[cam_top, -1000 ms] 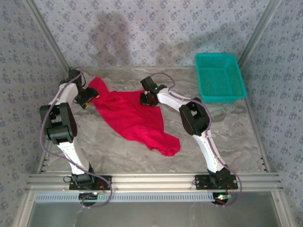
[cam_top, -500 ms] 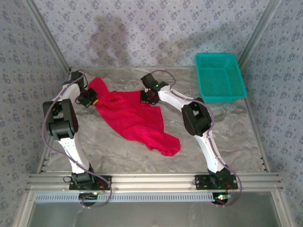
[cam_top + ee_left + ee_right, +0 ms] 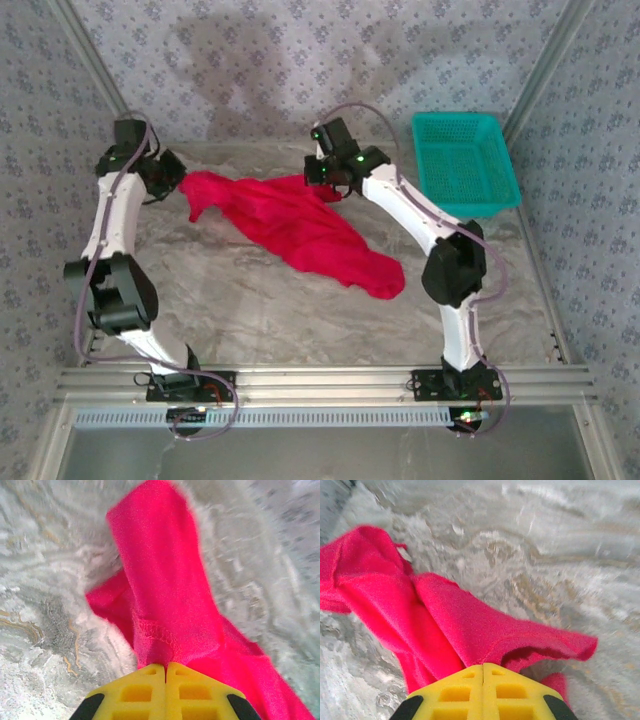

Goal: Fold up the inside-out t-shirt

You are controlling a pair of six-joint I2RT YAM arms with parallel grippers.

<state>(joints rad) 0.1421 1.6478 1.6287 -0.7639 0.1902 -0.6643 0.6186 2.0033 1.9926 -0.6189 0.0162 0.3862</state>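
The inside-out t-shirt [image 3: 300,225] is a bright red cloth stretched across the back of the table, its lower end trailing toward the front right. My left gripper [image 3: 178,186] is shut on its left end. In the left wrist view the yellow fingers [image 3: 145,692] pinch a stitched hem of the t-shirt [image 3: 165,595], which hangs above the marble. My right gripper [image 3: 322,182] is shut on the top right edge. In the right wrist view the yellow fingers [image 3: 505,690] clamp a fold of the t-shirt [image 3: 450,625].
A teal mesh basket [image 3: 464,162] stands at the back right corner, just right of the right arm. The marble tabletop [image 3: 260,310] lies bare in front of the shirt. Patterned walls close in the back and sides.
Both grippers have closed on the shirt and lifted toward the back wall. The cloth has been pulled up and stretched wider between them, and its trailing end has slid to the right.
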